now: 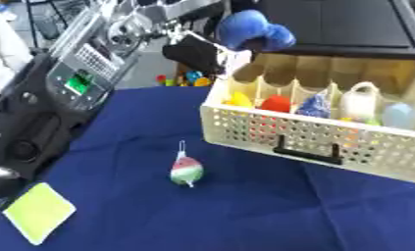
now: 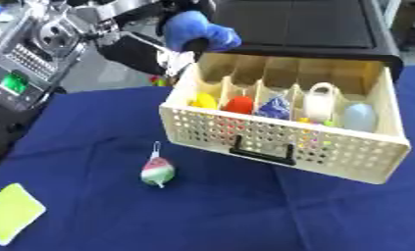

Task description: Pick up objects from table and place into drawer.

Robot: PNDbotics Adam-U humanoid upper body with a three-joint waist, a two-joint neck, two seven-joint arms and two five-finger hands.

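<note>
A cream perforated drawer (image 2: 245,132) stands pulled out of a black cabinet (image 2: 313,24). Its compartments hold a yellow thing (image 2: 203,101), a red thing (image 2: 240,104), a blue crinkled thing (image 2: 273,107), a white handled thing (image 2: 320,100) and a pale blue egg shape (image 2: 359,116). My left hand (image 2: 146,53) reaches in from the upper left and is curled on a blue soft object (image 2: 197,28), held above the drawer's back left corner. A small red, white and green ornament (image 1: 186,170) with a string lies on the blue cloth in front of the drawer. My right hand does not show.
A yellow-green pad (image 1: 38,212) lies at the table's near left. My grey and black left arm, with a green screen (image 1: 77,83), reaches in along the left side. Small coloured items (image 1: 180,78) sit at the table's far edge. The blue tablecloth (image 1: 245,215) covers the table.
</note>
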